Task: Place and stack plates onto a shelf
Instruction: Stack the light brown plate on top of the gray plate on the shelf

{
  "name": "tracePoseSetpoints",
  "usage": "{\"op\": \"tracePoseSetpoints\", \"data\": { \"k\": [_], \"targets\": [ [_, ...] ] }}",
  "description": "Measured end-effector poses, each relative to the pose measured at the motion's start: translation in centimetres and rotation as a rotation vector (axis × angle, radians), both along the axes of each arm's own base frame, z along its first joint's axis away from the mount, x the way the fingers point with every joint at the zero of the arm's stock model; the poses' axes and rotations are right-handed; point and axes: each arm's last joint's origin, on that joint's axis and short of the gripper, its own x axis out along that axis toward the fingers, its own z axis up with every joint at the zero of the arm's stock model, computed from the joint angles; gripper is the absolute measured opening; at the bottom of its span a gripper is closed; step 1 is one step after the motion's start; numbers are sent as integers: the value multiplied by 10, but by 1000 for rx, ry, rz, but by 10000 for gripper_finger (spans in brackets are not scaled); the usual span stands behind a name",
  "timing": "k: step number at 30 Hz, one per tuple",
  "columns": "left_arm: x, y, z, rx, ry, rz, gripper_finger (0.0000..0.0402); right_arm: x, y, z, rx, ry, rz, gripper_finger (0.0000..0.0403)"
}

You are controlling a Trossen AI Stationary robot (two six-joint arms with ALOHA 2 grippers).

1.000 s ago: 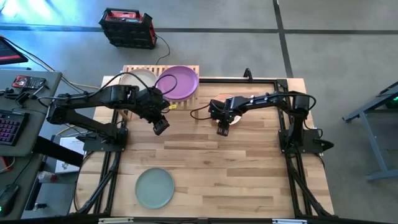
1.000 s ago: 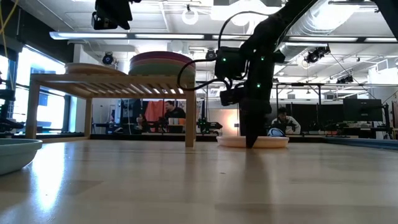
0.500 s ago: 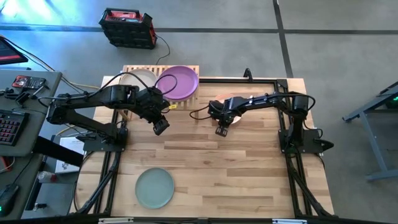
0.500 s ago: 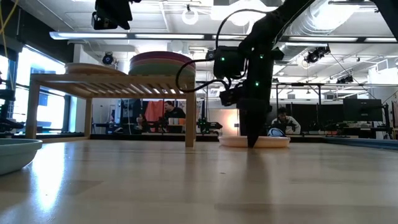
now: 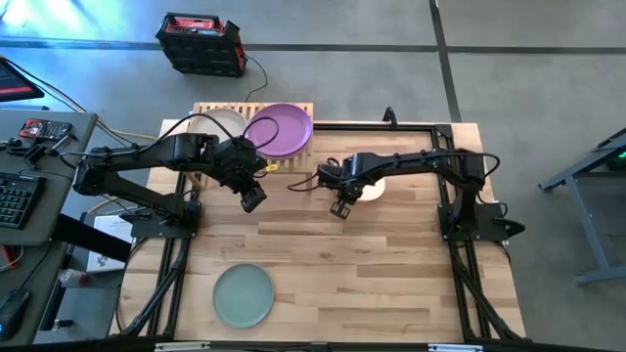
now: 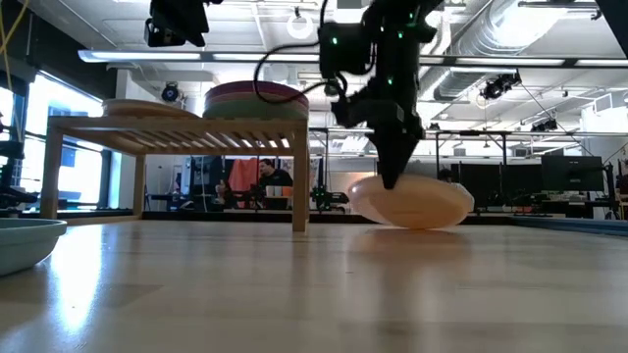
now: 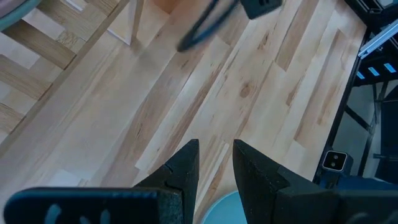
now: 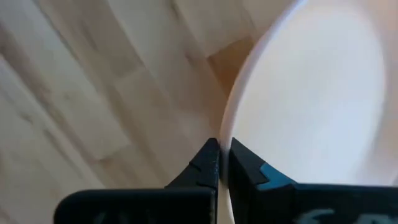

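Observation:
A peach plate [image 6: 412, 203] hangs tilted below my right gripper [image 6: 390, 182], which is shut on its rim right of the table's middle; the high view shows the same plate [image 5: 374, 190] and gripper [image 5: 339, 207]. The light-wood shelf [image 5: 223, 110] at the far left carries a stack topped by a purple plate [image 5: 279, 129] and a beige plate [image 5: 217, 124]. A sage green plate [image 5: 244, 295] lies flat near the front left. My left gripper [image 5: 252, 198] hovers open in front of the shelf, holding nothing. My right gripper pinches the peach plate's rim [image 8: 225, 147] between its two fingers, one on the inner face and one on the outer. The fingers point down from above. That rim is raised and the plate slants down from it; whether its low edge [image 6: 422, 226] touches the table I cannot tell.
A black frame rail [image 5: 391, 126] runs along the table's far right edge. Bare butcher-block tabletop [image 5: 372, 274] spreads over the near right. Beyond the table the low view shows people seated at desks [image 6: 275, 178].
My right gripper has shut on the peach plate's rim, then risen and shifted toward the table's left while rolling its wrist. The plate, flat on the table before, is tipped up by the held rim.

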Motion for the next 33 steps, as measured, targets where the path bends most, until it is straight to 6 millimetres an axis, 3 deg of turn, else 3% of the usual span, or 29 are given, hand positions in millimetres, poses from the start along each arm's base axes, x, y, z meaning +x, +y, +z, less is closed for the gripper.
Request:
{"op": "tracePoseSetpoints", "data": {
  "k": [12, 22, 33],
  "targets": [
    [0, 0, 0, 0, 0, 1, 85, 4, 50, 34, -6, 37, -3, 0],
    [0, 0, 0, -46, 6, 79, 85, 0, 92, 92, -58, 13, 34, 0],
    [0, 1, 0, -57, 10, 144, 85, -11, 116, 152, -129, -92, 152, 0]
  ]
}}
